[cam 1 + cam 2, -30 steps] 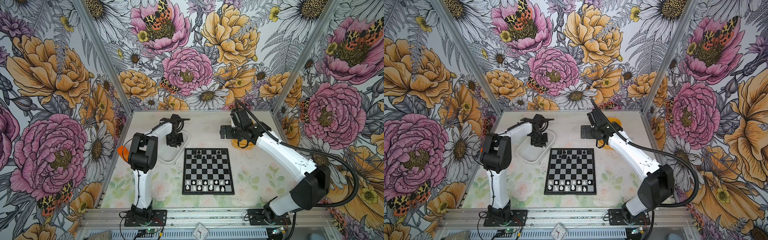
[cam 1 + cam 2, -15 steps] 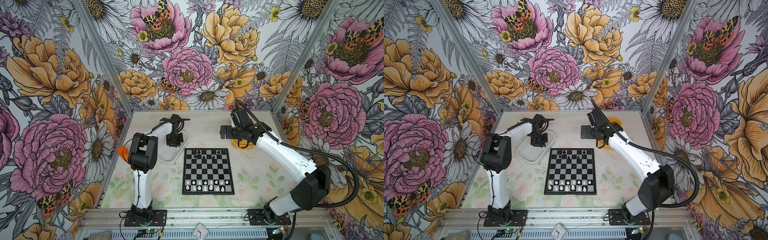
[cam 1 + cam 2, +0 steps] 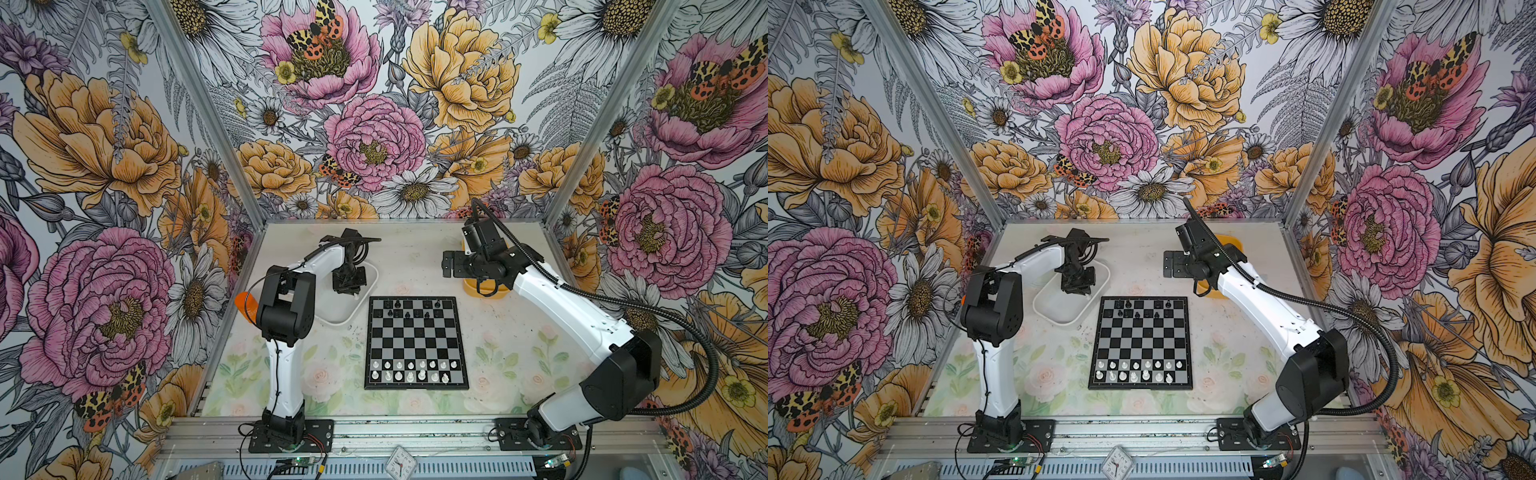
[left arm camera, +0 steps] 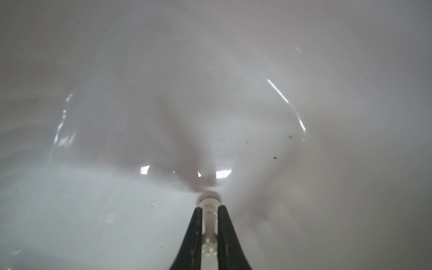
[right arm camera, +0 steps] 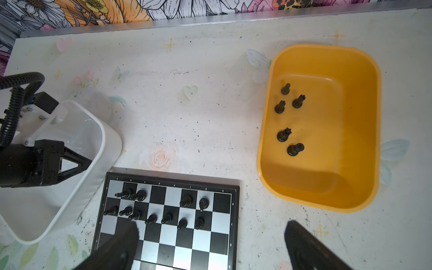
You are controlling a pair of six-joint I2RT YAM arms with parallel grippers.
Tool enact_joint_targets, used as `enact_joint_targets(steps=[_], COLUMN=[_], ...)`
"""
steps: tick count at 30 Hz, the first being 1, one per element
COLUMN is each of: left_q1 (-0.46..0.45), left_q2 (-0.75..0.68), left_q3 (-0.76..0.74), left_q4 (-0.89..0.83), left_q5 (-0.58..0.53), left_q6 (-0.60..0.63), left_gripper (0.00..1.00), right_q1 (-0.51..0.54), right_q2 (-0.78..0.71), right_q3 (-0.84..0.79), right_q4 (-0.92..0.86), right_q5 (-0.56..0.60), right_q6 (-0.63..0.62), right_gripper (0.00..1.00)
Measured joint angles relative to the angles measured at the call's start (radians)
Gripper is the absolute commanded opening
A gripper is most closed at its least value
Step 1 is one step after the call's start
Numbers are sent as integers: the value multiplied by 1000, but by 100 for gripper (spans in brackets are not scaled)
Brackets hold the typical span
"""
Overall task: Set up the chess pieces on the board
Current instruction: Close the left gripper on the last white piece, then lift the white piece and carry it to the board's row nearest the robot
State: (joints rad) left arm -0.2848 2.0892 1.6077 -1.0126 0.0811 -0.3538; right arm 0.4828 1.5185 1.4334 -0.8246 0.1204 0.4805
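Left fingers (image 4: 194, 233) just pinched shut on white piece (image 4: 209, 201) inside white tub (image 3: 347, 315); ready to lift to board (image 3: 415, 345). Right fingers (image 5: 121, 243) spread, empty.

We see bare table (image 3: 511, 357) either side of the board (image 3: 415, 340); white tub (image 3: 349, 309), yellow tub (image 5: 322, 187) crowd its far corners; middle ranks free.

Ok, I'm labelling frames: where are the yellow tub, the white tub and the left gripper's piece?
yellow tub (image 5: 339, 145): right wrist view, bare floor.
white tub (image 5: 107, 161): right wrist view, outer wall.
white piece (image 4: 209, 216): left wrist view, stem.
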Motion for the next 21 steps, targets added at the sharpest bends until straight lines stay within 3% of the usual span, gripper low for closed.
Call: enact_joint_targets(steps=[12,21], left_q1=[6,-25], left_q2=[-45,-133], left_q3=[77,177], left_q4=[-101,-173], left_q5=[-34,-44], left_q6=[25,28], left_gripper=[8,9], right_q1=[0,-2], right_q2=[-35,-171], right_q3=[-26,-120], right_q4=[8,16], right_q5=[0,16], right_q6=[0,1], right_gripper=[100,100])
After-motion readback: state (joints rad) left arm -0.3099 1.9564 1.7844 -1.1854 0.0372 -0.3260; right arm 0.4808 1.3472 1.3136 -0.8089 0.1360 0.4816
